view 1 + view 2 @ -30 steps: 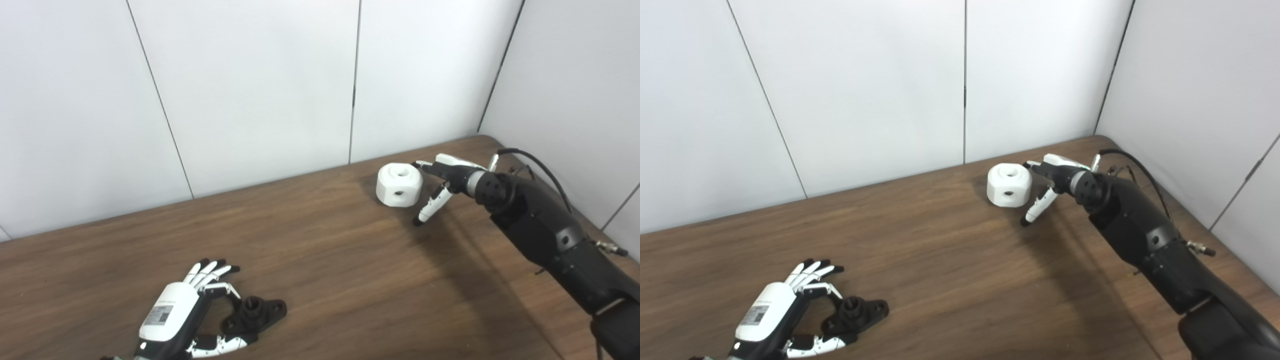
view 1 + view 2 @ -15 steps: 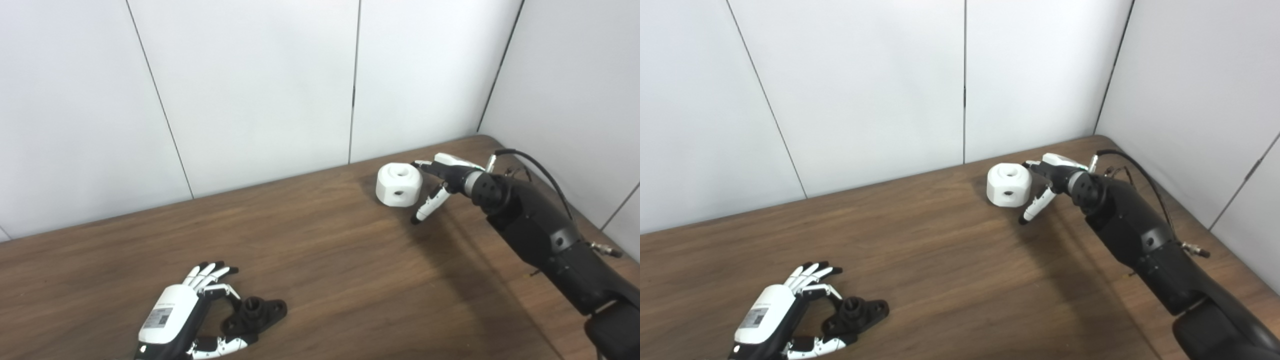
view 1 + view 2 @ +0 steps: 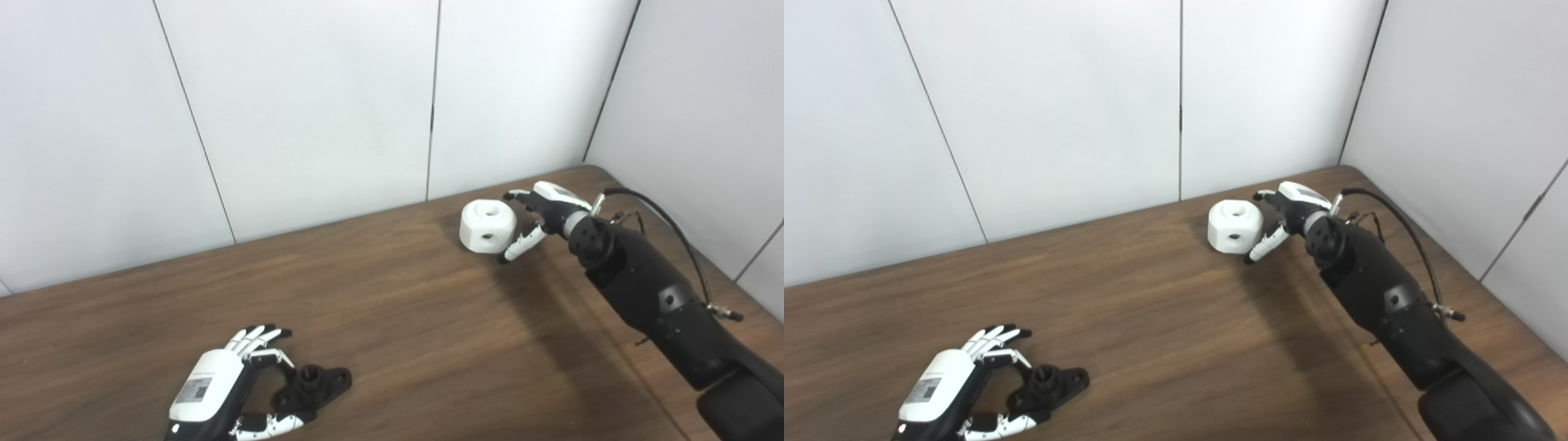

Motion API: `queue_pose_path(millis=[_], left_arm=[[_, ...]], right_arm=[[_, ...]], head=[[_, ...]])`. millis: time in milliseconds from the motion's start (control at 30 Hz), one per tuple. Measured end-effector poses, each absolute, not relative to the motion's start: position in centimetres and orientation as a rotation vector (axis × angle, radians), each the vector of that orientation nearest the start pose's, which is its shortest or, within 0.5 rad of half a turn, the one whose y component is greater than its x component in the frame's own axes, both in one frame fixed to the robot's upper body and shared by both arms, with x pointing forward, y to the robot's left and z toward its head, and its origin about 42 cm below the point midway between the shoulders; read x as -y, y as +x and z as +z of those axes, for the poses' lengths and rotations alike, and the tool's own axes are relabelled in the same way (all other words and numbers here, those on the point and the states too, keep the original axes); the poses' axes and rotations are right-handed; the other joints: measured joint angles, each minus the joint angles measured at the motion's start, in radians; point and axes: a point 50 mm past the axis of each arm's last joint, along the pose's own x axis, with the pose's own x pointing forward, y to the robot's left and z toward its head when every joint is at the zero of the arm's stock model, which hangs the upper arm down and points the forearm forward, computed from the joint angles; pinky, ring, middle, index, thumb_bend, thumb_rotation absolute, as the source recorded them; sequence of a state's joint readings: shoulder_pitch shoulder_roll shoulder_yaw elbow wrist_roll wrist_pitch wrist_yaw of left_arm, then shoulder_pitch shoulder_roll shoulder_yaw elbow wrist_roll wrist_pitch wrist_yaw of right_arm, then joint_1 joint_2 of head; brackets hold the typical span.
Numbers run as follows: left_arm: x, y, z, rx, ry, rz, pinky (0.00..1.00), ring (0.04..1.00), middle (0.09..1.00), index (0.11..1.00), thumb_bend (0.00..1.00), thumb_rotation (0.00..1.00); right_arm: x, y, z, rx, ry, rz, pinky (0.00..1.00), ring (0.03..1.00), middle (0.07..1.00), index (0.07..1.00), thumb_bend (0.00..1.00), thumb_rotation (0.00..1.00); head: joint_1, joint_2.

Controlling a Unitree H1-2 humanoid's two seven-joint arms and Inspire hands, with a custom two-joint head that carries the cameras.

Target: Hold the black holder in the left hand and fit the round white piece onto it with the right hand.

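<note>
Right hand [image 3: 539, 211], fingers spread, flanks the white piece [image 3: 487, 227] at two o'clock; it looks rigid, light, smooth, best gripped across flat sides. Left hand [image 3: 223, 386] cups the holder [image 3: 312, 384], seven o'clock.

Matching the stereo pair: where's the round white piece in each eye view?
Left eye view: round white piece, right of centre, on the table near the back wall.
Right eye view: same piece, closer to centre.
Shared landmark: the right hand just to its right, fingers open.
</note>
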State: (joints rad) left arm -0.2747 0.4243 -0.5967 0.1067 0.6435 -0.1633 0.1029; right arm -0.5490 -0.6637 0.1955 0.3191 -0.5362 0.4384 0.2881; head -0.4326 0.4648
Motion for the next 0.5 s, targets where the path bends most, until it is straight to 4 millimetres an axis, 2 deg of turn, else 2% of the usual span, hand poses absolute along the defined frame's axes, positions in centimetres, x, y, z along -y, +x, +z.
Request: queue_pose_path(millis=[500], left_arm=[[-19.1, 32.5, 11.87, 0.42, 1.082, -0.552, 0.93, 0.91, 0.863, 0.486, 0.52, 0.05]], right_arm=[[39.68, 44.09, 23.2, -0.343, -1.169, -0.048, 0.74, 0.896, 0.947, 0.913, 0.87, 0.26]], head=[[0.008, 0.011]])
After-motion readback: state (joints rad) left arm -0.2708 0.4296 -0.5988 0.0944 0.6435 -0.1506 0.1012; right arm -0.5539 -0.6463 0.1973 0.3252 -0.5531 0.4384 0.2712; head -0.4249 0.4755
